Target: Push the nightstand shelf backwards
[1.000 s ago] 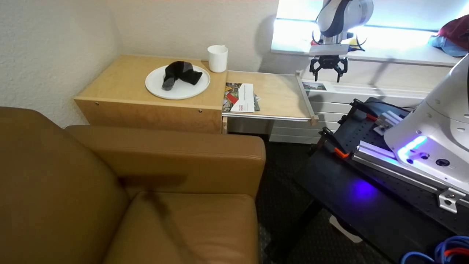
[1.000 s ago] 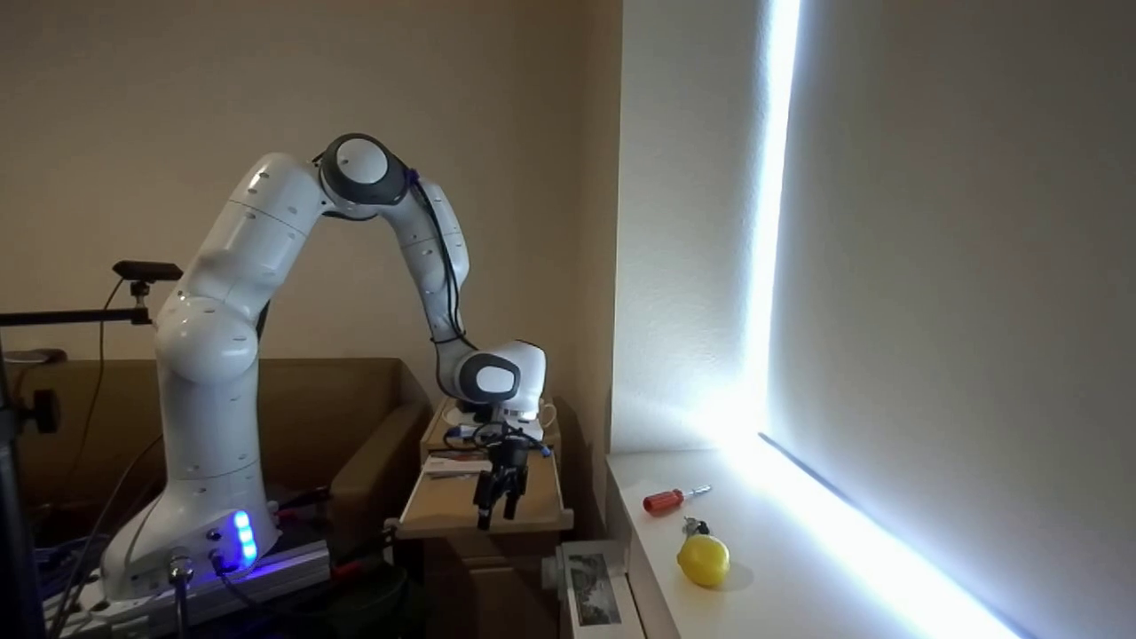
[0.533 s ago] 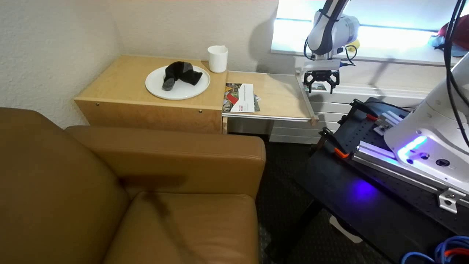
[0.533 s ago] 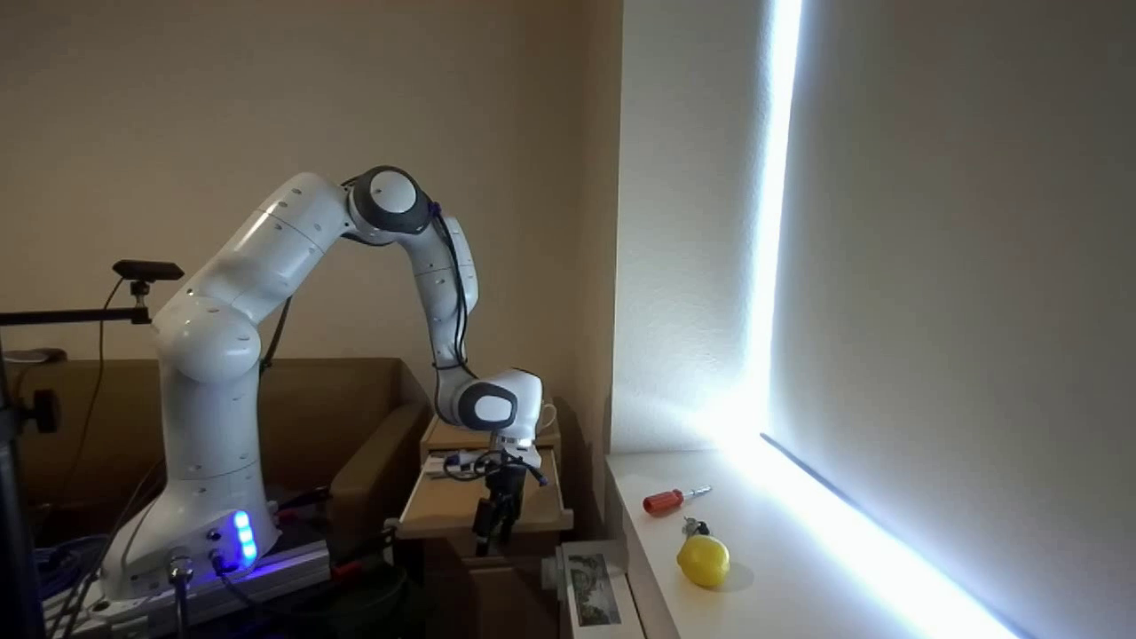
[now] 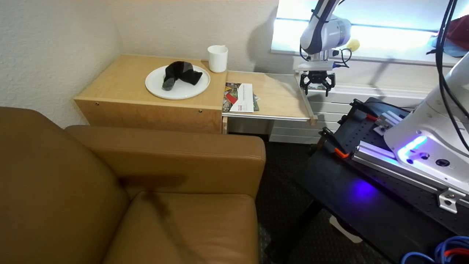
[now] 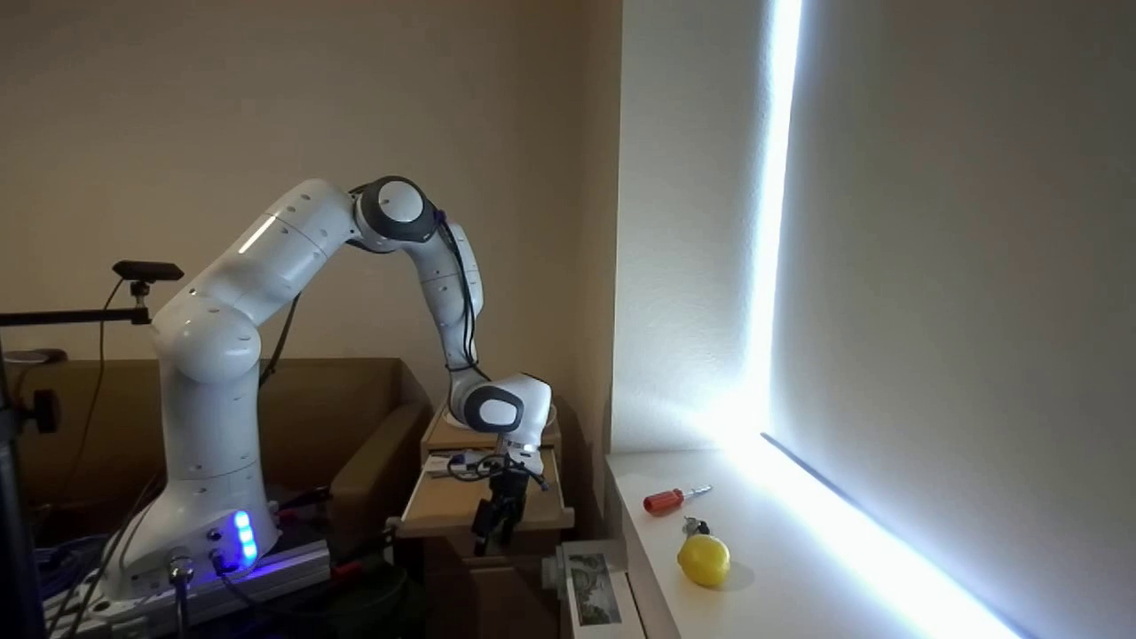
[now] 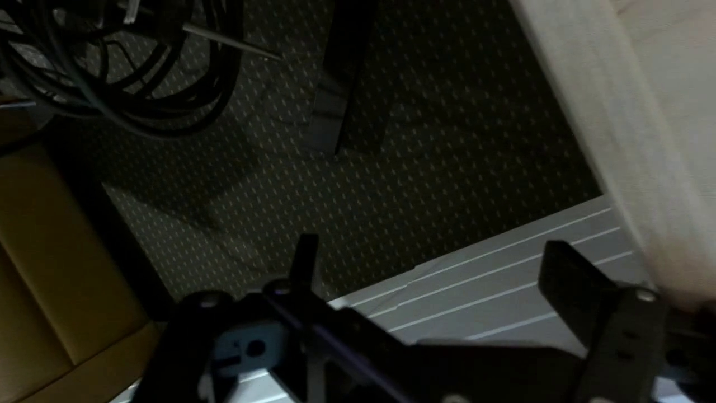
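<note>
The nightstand shelf (image 5: 276, 91) is a thin tan board with a pale end rim, sticking out from the nightstand (image 5: 121, 73). Both also show in an exterior view, the shelf (image 6: 444, 510) in front of the nightstand (image 6: 435, 433). My gripper (image 5: 317, 92) points down at the rim's outer side, near its window-side end, fingers spread and empty. It also shows in an exterior view (image 6: 493, 543). In the wrist view my open gripper (image 7: 430, 246) has one finger close beside the shelf's rim (image 7: 621, 112); I cannot tell if it touches.
A brochure (image 5: 242, 98) lies on the shelf. A plate (image 5: 154, 86) with dark cloth (image 5: 181, 73) and a white mug (image 5: 218, 58) stand on the nightstand. The radiator (image 5: 337, 99), windowsill (image 6: 657, 568) and armchair (image 5: 165, 154) are near.
My gripper has come down from above and moved toward the shelf's rim, staying open. The shelf and its brochure seem shifted very slightly toward the nightstand.
</note>
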